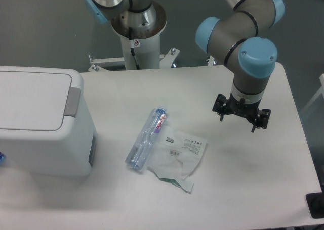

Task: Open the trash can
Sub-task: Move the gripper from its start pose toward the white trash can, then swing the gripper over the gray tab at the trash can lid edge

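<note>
White plastic forms the trash can [43,124], which stands at the left edge of the counter [243,189] with its flat lid down and the grey push tab facing the middle. A clear plastic bottle [147,138] lies on its side near the centre, touching a crumpled transparent wrapper [181,154]. The tool [240,120] hangs over the right part of the counter, well apart from the trash can, fingers spread wide and holding nothing.

A white table [243,189] is carrying the trash can [43,124] at its left. A clear bottle [147,138] and crumpled plastic bag [179,156] are lying mid-table, touching.
</note>
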Controlling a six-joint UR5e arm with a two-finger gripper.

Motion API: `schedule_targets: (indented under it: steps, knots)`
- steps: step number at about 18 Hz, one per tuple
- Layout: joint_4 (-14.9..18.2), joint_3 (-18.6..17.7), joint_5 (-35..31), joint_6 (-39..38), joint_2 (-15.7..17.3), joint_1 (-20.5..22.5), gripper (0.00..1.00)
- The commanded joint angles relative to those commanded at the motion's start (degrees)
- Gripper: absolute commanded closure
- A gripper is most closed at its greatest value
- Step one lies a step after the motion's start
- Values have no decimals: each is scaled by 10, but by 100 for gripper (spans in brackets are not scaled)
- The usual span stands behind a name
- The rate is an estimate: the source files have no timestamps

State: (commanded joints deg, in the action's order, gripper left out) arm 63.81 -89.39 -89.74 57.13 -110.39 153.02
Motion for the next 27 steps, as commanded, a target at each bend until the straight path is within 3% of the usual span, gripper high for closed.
schedule_targets:
  steps: [3, 5, 10, 14, 18, 21, 24, 27]
  knots:
    - [2, 0, 3, -4, 3, -11, 0]
    - [4, -3, 44, -11, 4, -10, 0]
    - [9, 2, 111, -100, 18, -12, 0]
    - [74, 22, 153, -152, 40, -29, 0]
    - [95, 55, 180, -220, 41, -64, 0]
    - [94, 64, 218, -265, 62, -103, 0]
    - [92, 69, 276, -280, 81, -111, 0]
    - [91, 60, 293, -282, 83, -121, 0]
